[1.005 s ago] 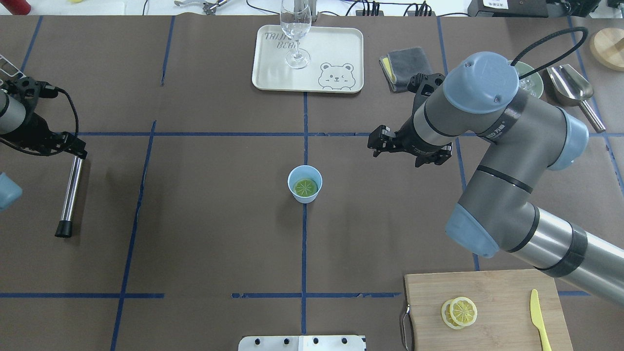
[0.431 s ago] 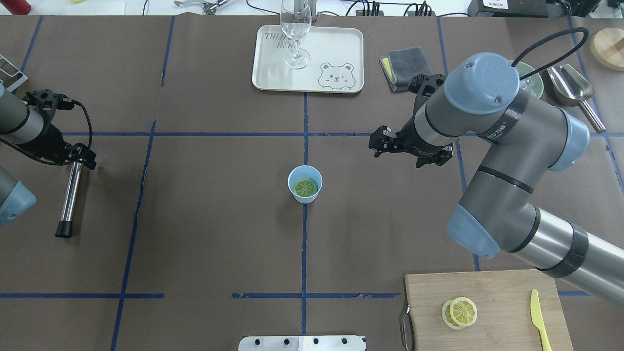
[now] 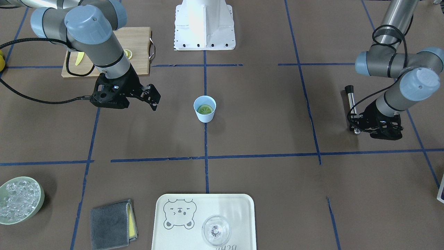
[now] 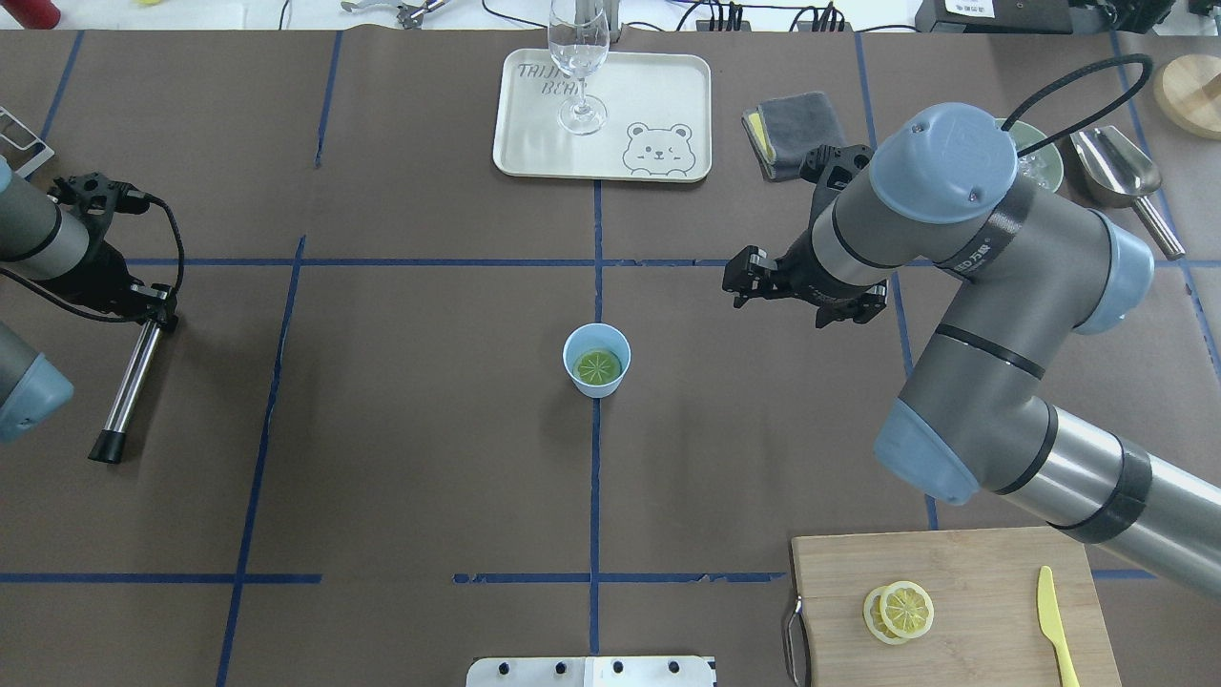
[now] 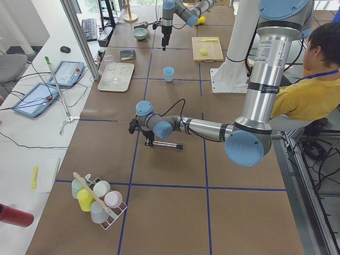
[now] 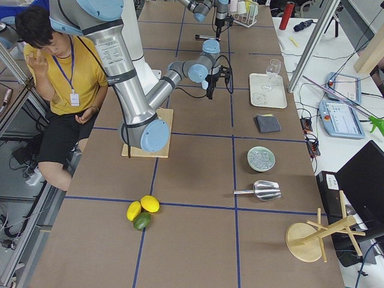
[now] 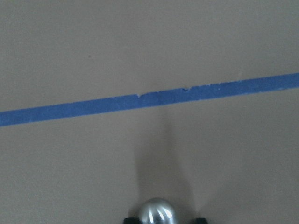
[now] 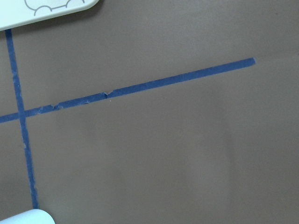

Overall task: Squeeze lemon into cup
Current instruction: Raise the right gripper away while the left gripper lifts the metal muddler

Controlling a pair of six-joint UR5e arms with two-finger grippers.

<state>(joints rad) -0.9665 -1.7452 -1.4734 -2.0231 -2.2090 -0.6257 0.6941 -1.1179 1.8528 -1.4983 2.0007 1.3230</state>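
The light-blue cup (image 4: 576, 343) stands at the table's middle, also in the front view (image 3: 204, 117). The lemon slice (image 4: 597, 366) lies flat inside it (image 3: 204, 109). My right gripper (image 4: 742, 279) is open and empty, hovering right of the cup and apart from it (image 3: 152, 98). My left gripper (image 4: 153, 303) is at the far left, shut on the top end of a metal rod (image 4: 129, 382) with a black tip. The rod's silver end shows between the fingers in the left wrist view (image 7: 156, 212).
A cream tray (image 4: 658, 95) with a clear glass (image 4: 577, 57) sits at the back. A grey cloth (image 4: 796, 129), a green bowl of ice (image 3: 17, 199) and a metal scoop (image 4: 1121, 176) are back right. A cutting board (image 4: 992, 572) holds two overlapping slices (image 4: 897, 611) and a yellow knife (image 4: 1057, 625).
My left gripper has shifted slightly and the rod it holds has tilted, its black lower end swinging left. The right arm, cup and lemon slice have hardly moved.
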